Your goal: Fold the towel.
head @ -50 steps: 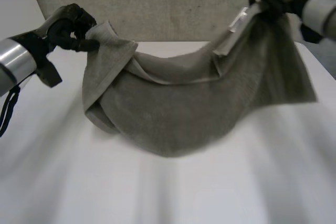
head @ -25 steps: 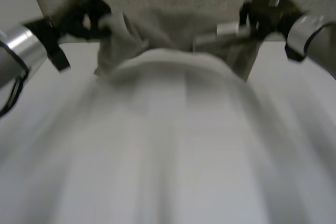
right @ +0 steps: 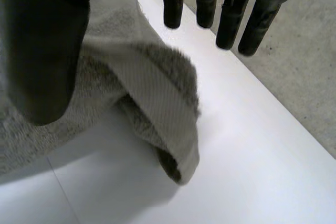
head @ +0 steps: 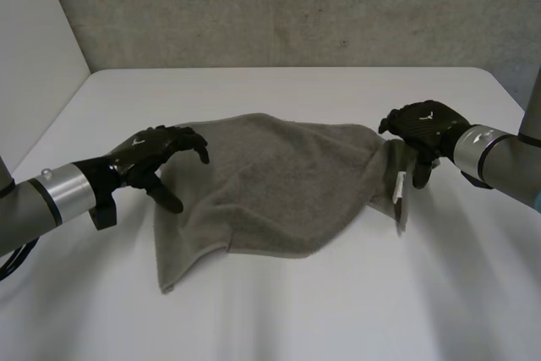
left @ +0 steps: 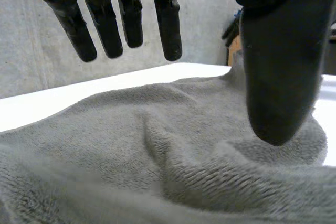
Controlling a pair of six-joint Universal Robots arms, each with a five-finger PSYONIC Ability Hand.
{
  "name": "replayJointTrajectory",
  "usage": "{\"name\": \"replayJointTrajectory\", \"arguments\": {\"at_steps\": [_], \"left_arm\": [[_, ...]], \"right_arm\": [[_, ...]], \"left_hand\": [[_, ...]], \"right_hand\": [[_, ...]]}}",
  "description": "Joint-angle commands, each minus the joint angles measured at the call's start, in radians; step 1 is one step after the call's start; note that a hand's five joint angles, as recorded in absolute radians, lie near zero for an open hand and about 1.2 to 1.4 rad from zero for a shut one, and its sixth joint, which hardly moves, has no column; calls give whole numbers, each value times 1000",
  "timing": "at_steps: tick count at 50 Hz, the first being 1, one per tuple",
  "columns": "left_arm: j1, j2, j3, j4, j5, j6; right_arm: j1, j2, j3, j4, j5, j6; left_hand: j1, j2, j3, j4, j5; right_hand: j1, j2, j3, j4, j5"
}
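1. The grey-brown terry towel (head: 279, 183) lies near the middle of the white table (head: 296, 319), between the two hands. It looks doubled over once, though loosely. One corner trails toward the near side, and the end by the right hand is bunched up.
2. By my judgement a first fold is down. Squaring the edges and any further fold are left to do.
3. The black left hand (head: 152, 154) hovers over the towel's left edge. Its fingers (left: 123, 19) are straight and well apart from the thumb, holding nothing.
4. The black right hand (head: 423, 128) hangs just above the bunched right corner. Its fingers (right: 231, 14) are straight and apart from the thumb, and nothing is pinched.
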Motion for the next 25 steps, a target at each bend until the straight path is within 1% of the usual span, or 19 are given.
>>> {"name": "replayJointTrajectory", "arguments": {"at_steps": [1, 2, 4, 7, 9, 10, 12, 13, 14, 15, 16, 17, 18, 20, 21, 23, 24, 25], "left_arm": [[-4, 93, -5, -159, -3, 81], [-4, 93, -5, -159, -3, 81], [-7, 137, -27, -196, -8, 94], [-10, 167, -44, -202, -20, 89], [-24, 219, -91, -201, -81, 83], [-24, 219, -91, -201, -82, 83], [-53, 257, -151, -193, -164, 83], [-53, 257, -151, -193, -164, 83], [-76, 269, -177, -179, -212, 83], [-76, 269, -177, -179, -212, 83], [-102, 279, -206, -157, -262, 83], [-125, 283, -238, -126, -317, 84], [-125, 283, -238, -126, -318, 84], [-168, 289, -305, -45, -420, 86], [-168, 289, -306, -44, -421, 86], [-205, 291, -359, 38, -508, 84], [-205, 291, -360, 38, -508, 84], [-225, 289, -379, 75, -545, 83]], "right_arm": [[-4, -128, 117, -75, -69, -14], [-4, -128, 117, -75, -69, -14], [-15, -178, 174, -117, -123, -37], [-27, -199, 202, -130, -141, -52], [-59, -238, 252, -137, -172, -98], [-59, -238, 252, -137, -172, -98], [-72, -274, 315, -138, -204, -164], [-72, -274, 315, -138, -204, -164], [-73, -287, 355, -140, -223, -207], [-75, -295, 395, -140, -242, -256], [-75, -295, 395, -140, -243, -256], [-79, -301, 433, -141, -256, -309], [-79, -301, 433, -141, -256, -310], [-95, -307, 499, -152, -266, -406], [-95, -307, 499, -152, -266, -406], [-107, -309, 551, -190, -264, -446], [-107, -309, 551, -190, -264, -446], [-109, -309, 574, -219, -263, -448]], "left_hand": [[-107, -116, -126, -123, -91], [-107, -116, -126, -123, -91], [-104, -113, -124, -120, -88], [-104, -113, -124, -120, -88], [-99, -107, -118, -114, -82], [-98, -107, -118, -114, -82], [-96, -104, -115, -111, -79], [-96, -104, -115, -111, -79], [-96, -104, -115, -111, -79], [-96, -104, -115, -111, -79], [-93, -101, -112, -108, -76], [-93, -101, -112, -108, -76], [-93, -101, -112, -108, -76], [-90, -98, -109, -105, -73], [-90, -98, -109, -105, -73], [-93, -101, -112, -108, -76], [-93, -101, -112, -108, -76], [-96, -104, -115, -111, -79]], "right_hand": [[-93, -89, -83, -84, -57], [-93, -89, -83, -84, -57], [-93, -89, -83, -84, -57], [-93, -89, -83, -84, -57], [-93, -89, -83, -84, -57], [-93, -89, -83, -84, -57], [-93, -89, -83, -84, -57], [-93, -89, -83, -84, -57], [-93, -89, -83, -84, -57], [-93, -89, -83, -84, -57], [-93, -89, -83, -84, -57], [-93, -89, -83, -84, -57], [-93, -89, -83, -84, -57], [-93, -89, -83, -84, -57], [-93, -89, -83, -84, -57], [-93, -89, -83, -84, -57], [-93, -89, -83, -84, -57], [-93, -89, -83, -84, -57]]}}
